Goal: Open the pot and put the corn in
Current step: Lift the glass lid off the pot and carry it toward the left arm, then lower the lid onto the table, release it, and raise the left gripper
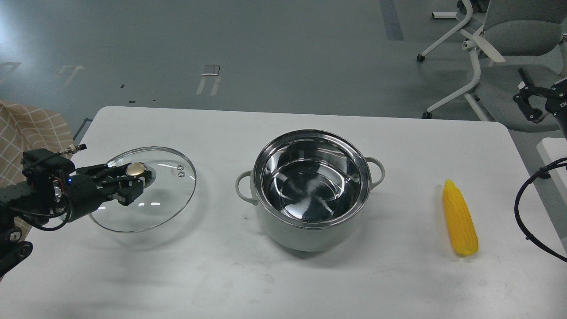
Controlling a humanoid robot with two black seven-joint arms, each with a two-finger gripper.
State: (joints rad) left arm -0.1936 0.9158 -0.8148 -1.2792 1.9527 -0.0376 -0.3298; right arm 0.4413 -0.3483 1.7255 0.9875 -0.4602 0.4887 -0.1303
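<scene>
The pale grey pot (310, 230) stands open at the table's middle, its shiny steel inside empty. The yellow corn (460, 218) lies on the table to the right of the pot, pointed end away from me. My left gripper (138, 178) is shut on the brass knob (136, 169) of the glass lid (170, 199), to the left of the pot; the lid is tilted and seems just above the table. My right gripper (528, 105) hangs off the table's far right corner, small and dark, well away from the corn.
The white table (283, 283) has rounded far corners. A checked cloth (26, 133) lies at the left edge. Office chairs (509, 40) stand beyond the far right corner. A black cable (525, 208) loops at the right edge.
</scene>
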